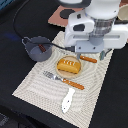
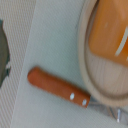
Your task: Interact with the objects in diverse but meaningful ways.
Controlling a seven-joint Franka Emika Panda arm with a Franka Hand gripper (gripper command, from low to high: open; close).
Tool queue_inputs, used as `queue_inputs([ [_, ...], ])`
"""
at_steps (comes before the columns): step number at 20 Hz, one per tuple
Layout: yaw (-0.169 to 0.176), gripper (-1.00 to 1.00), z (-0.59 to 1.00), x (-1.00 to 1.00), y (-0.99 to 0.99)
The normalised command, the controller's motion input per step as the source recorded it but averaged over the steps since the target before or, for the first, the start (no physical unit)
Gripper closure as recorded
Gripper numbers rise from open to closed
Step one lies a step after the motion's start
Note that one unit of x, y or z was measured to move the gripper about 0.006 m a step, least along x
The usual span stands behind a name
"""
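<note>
A yellow-orange bread loaf lies on a tan round plate in the middle of a beige ribbed mat. It also fills a corner of the wrist view, with the plate's rim beside it. An orange-handled piece of cutlery lies just off the plate on the exterior view's right, and shows close up in the wrist view. My gripper hangs low right over it, fingers apart and empty. A grey-blue pot with a brown piece inside stands at the mat's left.
An orange-handled fork lies in front of the plate, and a white utensil lies nearer the mat's front edge. The mat rests on a black table. A tan object sits at the back, behind the arm.
</note>
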Motion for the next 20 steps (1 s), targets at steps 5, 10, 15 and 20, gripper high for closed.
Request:
queue_inputs([
  [5,-0.047,-1.00,-0.08,0.10,-0.74],
  [10,-0.046,-1.00,-0.15,0.10,-0.64],
  [15,-0.037,-1.00,-0.16,0.10,-0.56],
  [20,-0.031,-1.00,-0.17,0.13,-0.51],
])
